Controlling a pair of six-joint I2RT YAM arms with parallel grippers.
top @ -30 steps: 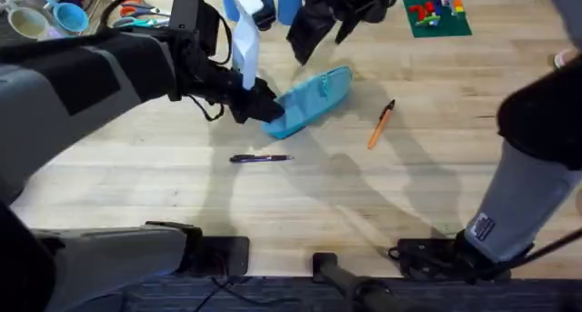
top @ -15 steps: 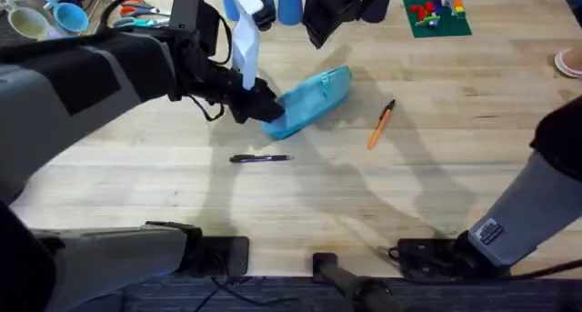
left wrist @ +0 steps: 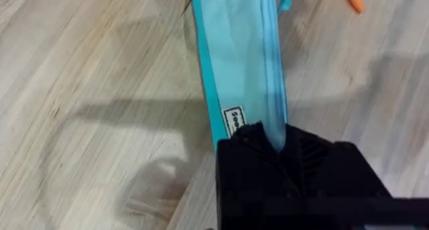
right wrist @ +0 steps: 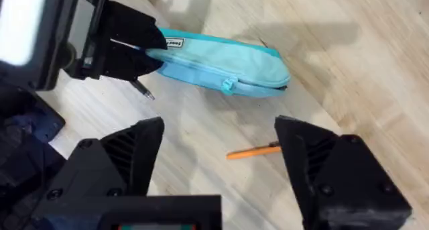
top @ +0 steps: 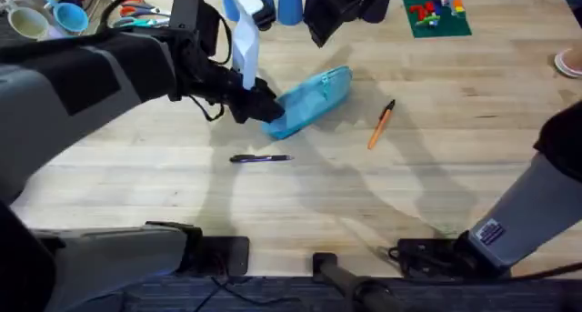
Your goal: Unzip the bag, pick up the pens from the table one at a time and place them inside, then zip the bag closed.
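The light blue bag (top: 316, 95) lies slanted on the table (top: 182, 194), its zipper shut and the teal pull (right wrist: 229, 86) on its side. My left gripper (top: 257, 105) is shut on the bag's near-left end, which shows as a pinched strip between the black fingers (left wrist: 248, 146). Right of the bag lies the orange pen (top: 380, 124); the dark pen (top: 261, 158) is in front of it. My right gripper (right wrist: 221, 156) hangs open high above the bag and the orange pen (right wrist: 255, 150), holding nothing, and appears dark at the back (top: 329, 16).
Tall blue cups (top: 289, 3) stand behind the bag. Scissors (top: 136, 16) and small cups (top: 68, 16) sit at the back left, a green brick plate (top: 436, 16) at the back right. A pale round item (top: 570, 64) is at the right edge.
The right gripper has drifted slightly right and back above the bag, and the right arm's near part has shifted right. The left gripper and the bag have stayed put.
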